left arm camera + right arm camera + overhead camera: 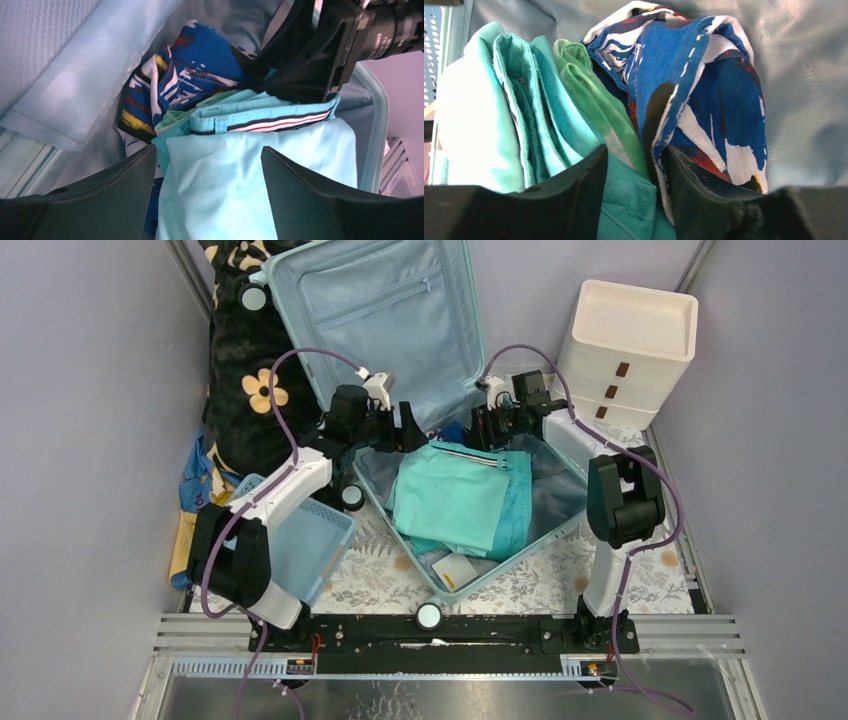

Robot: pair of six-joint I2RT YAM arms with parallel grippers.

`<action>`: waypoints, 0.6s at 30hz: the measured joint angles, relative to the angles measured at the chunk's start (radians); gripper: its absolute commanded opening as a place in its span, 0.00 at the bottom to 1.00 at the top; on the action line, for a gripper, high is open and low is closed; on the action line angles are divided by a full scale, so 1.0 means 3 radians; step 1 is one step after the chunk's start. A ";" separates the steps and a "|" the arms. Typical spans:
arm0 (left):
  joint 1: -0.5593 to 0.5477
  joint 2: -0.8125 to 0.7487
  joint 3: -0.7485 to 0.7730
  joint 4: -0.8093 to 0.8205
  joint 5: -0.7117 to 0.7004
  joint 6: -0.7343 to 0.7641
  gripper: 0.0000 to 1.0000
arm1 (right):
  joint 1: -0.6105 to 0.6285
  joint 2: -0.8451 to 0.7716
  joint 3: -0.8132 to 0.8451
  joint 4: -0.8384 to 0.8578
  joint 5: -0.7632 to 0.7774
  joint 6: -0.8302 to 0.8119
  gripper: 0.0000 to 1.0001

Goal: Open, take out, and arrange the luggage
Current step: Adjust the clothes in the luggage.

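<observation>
Open suitcase [380,310] on the patterned surface [530,585], both arms reaching into its far end.

The pale blue suitcase lay open in the middle, ahead of the two arms, its lid leaning back toward the far wall and its lower half filled with folded teal clothes [455,500]. The left fingers [125,195] stood wide apart over the teal pile, beside a striped waistband [270,120]. The right fingers [574,190] were about half open, with a fold of green cloth [589,95] and the edge of a blue patterned cloth [704,75] in the gap (whether they actually pinched it, I could not tell). A small blue basket [315,540] sat left of the case, a little apart from it, and a cream drawer unit [630,350] stood at the far right.
</observation>
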 measured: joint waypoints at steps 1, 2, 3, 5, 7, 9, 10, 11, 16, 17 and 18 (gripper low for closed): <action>0.0008 0.0000 0.0042 -0.0008 0.0020 0.0000 0.84 | -0.0001 0.0000 0.0023 -0.0039 -0.0003 -0.0020 0.61; 0.0013 0.0000 0.0084 -0.0017 0.0038 0.0000 0.84 | -0.0008 0.0000 0.0058 -0.0090 -0.0008 -0.0048 0.62; 0.0019 0.0000 0.0127 -0.0022 0.0061 -0.0001 0.85 | -0.0019 0.0001 0.0106 -0.0150 -0.0015 -0.0083 0.63; 0.0023 0.0000 0.0187 -0.0020 0.0104 -0.0008 0.85 | -0.0072 0.0018 0.0276 -0.0342 -0.0067 -0.0177 0.66; 0.0024 0.0004 0.0242 -0.0024 0.0146 -0.0027 0.85 | -0.0127 0.0051 0.0465 -0.0507 -0.0151 -0.0280 0.70; 0.0024 0.0022 0.0305 -0.0020 0.0188 -0.0055 0.85 | -0.0172 0.0065 0.0603 -0.0662 -0.0219 -0.0393 0.75; 0.0024 0.0036 0.0338 -0.0019 0.0211 -0.0079 0.85 | -0.0195 0.0065 0.0647 -0.0744 -0.0243 -0.0458 0.76; 0.0024 0.0043 0.0359 -0.0006 0.0226 -0.0109 0.85 | -0.0211 0.0064 0.0671 -0.0800 -0.0264 -0.0512 0.78; 0.0024 0.0047 0.0364 0.0010 0.0317 -0.0210 0.83 | -0.0295 -0.0005 0.0595 -0.0978 -0.0292 -0.0739 0.79; 0.0024 0.0046 0.0354 0.0023 0.0337 -0.0212 0.82 | -0.0324 -0.0061 0.0529 -0.1012 -0.0286 -0.0800 0.79; 0.0023 0.0046 0.0331 0.0034 0.0359 -0.0212 0.82 | -0.0348 -0.0121 0.0465 -0.1040 -0.0275 -0.0856 0.79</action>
